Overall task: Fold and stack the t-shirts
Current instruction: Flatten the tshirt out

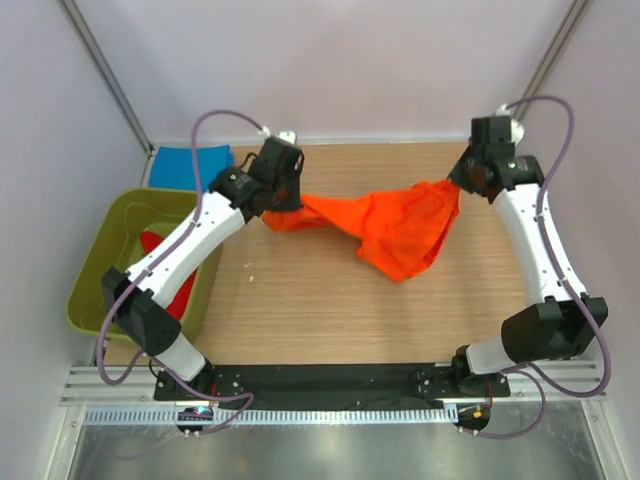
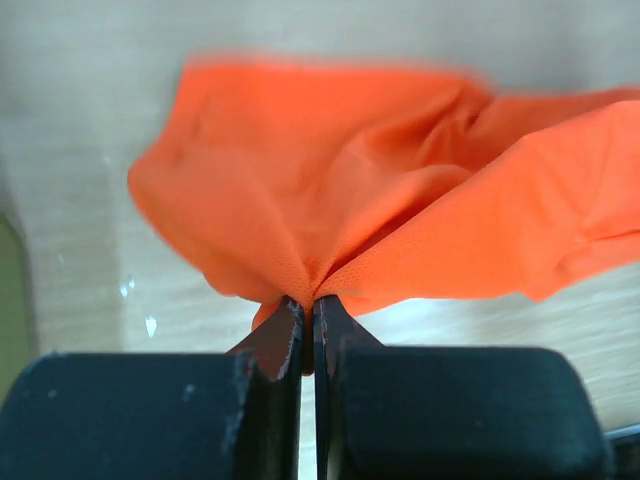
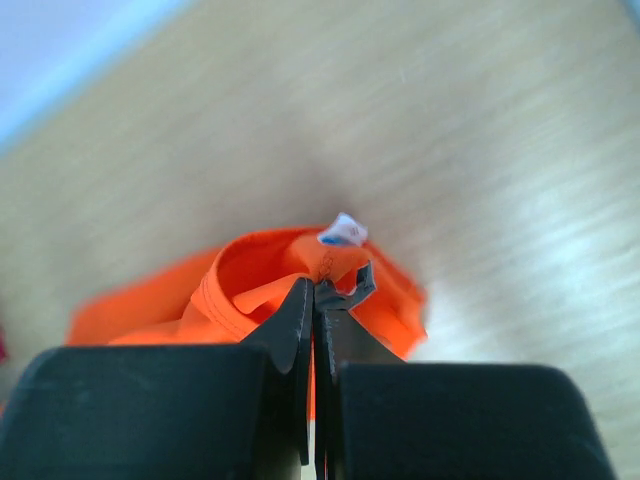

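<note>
Underneath everything, a light wood-grain table (image 1: 300, 310), boxed in by pale white walls (image 1: 330, 60), with slanting metal frame posts (image 1: 100, 70) at the back corners. Strung in the air between the two arms, over the far half of that surface: the orange t-shirt (image 1: 395, 225), drawn into a taut twist on the left and sagging in a loose bunch toward the right. Unclear from above whether the hanging bunch touches the wood. Left gripper (image 2: 308, 308) pressed together on a gathered pinch of the orange cloth, with creases fanning out from the closed black fingers (image 2: 270, 350). Right gripper (image 3: 316, 292) likewise clamped tight on the shirt at the collar, with the white neck label (image 3: 343, 230) poking up just above the tips. At the table's left side, an olive-green plastic tub (image 1: 100, 230) with a red t-shirt (image 1: 152, 243) inside, partly hidden under the left arm. Beyond the tub, at the far left corner, a blue t-shirt (image 1: 188, 166) lying flat. Along the near edge, a black mounting plate (image 1: 330, 380) under both arm bases, then a ribbed metal rail (image 1: 330, 415) and a dull steel sheet (image 1: 330, 455). On the bare wood left of centre, a few tiny white specks (image 1: 250, 268).
</note>
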